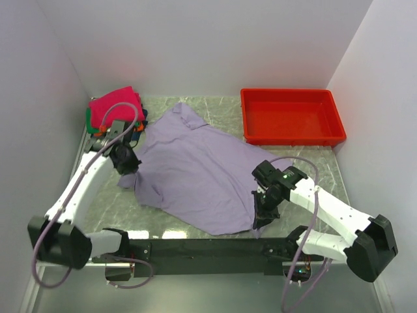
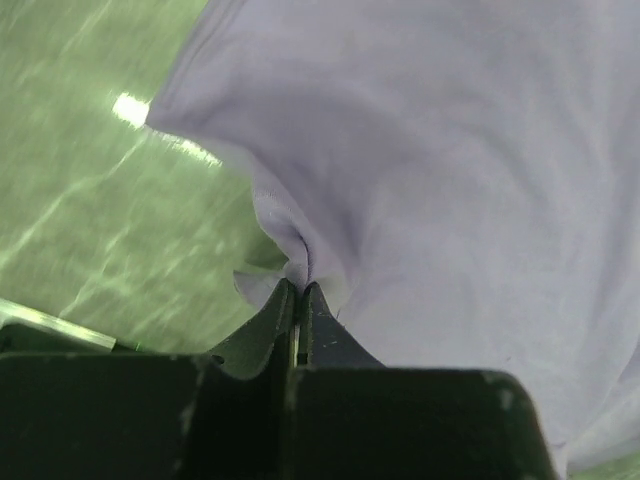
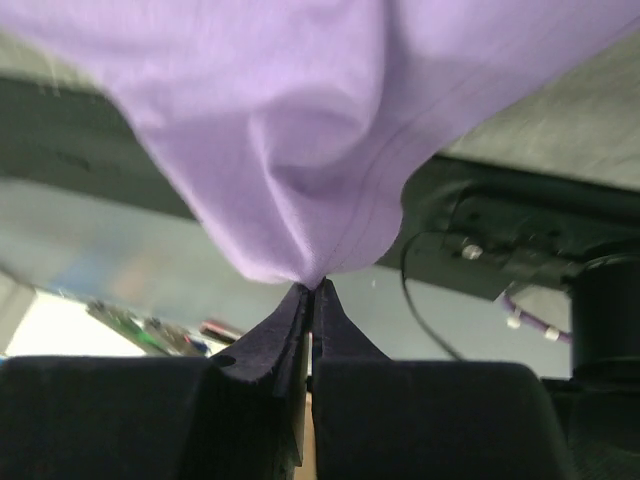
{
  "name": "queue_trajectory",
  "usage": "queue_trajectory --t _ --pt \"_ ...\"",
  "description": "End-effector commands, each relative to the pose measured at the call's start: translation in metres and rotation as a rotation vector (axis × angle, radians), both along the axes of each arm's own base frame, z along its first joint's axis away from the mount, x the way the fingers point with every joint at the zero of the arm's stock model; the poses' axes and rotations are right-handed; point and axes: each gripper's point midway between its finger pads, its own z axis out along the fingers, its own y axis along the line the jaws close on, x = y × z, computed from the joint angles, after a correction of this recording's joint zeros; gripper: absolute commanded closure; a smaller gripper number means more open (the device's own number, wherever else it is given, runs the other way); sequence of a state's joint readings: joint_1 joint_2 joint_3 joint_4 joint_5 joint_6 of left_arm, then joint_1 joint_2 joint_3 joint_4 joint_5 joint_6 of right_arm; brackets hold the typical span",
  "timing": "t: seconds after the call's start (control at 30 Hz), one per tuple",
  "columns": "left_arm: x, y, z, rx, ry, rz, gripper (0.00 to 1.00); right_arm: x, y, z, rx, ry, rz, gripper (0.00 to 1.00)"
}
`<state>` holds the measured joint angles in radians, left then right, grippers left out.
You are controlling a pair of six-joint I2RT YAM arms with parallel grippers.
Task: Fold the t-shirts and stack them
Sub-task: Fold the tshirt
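While your left claw [image 2: 300, 290] is clamped on the left edge of the pale lavender cloth t-shirt [image 1: 195, 169] and your right claw [image 3: 312, 288] on its near right corner, you are at the folding step. It lies spread out across the middle of the tabletop [image 1: 306, 166]; the right corner seems lifted, though that view is tight. Next, carry both holds over the shirt to fold it. Folded t-shirts [image 1: 116, 107], magenta-pink on top, sit stacked at the far left corner.
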<state>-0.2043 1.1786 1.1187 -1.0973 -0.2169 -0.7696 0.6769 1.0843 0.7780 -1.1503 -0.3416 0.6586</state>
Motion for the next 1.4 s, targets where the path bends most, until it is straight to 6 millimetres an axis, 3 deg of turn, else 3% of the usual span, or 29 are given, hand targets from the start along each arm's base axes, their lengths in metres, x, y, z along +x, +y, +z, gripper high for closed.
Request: queue_trajectory --t 0.0,0.17,0.2,0.33,0.63,0.93,1.1,1.37 --pt "0.055 -0.01 0.02 0.009 -0.12 -0.091 0.99 0.028 -0.005 -0.008 -0.013 -0.076 0.008 1.0" --pt "0.099 -0.022 0.02 0.007 -0.126 -0.148 0.99 0.052 -0.013 -0.014 -0.047 -0.096 -0.023 1.0" --pt "0.11 -0.026 0.011 0.008 -0.105 -0.173 0.99 0.057 -0.016 -0.015 -0.052 -0.098 -0.036 1.0" --pt "0.147 -0.037 0.018 0.001 -0.13 -0.226 0.99 0.075 -0.029 -0.016 -0.079 -0.114 -0.083 1.0" --pt "0.201 -0.059 0.011 -0.014 -0.147 -0.375 0.99 0.112 -0.046 -0.014 -0.11 -0.133 -0.148 1.0" --pt "0.228 -0.071 -0.001 0.009 -0.135 -0.48 0.99 0.135 -0.068 -0.011 -0.152 -0.133 -0.175 1.0" --pt "0.241 -0.083 -0.004 0.032 -0.143 -0.515 1.0 0.14 -0.071 -0.014 -0.151 -0.121 -0.189 1.0" --pt "0.259 -0.085 0.002 0.049 -0.18 -0.478 0.99 0.147 -0.075 -0.015 -0.154 -0.118 -0.2 1.0"
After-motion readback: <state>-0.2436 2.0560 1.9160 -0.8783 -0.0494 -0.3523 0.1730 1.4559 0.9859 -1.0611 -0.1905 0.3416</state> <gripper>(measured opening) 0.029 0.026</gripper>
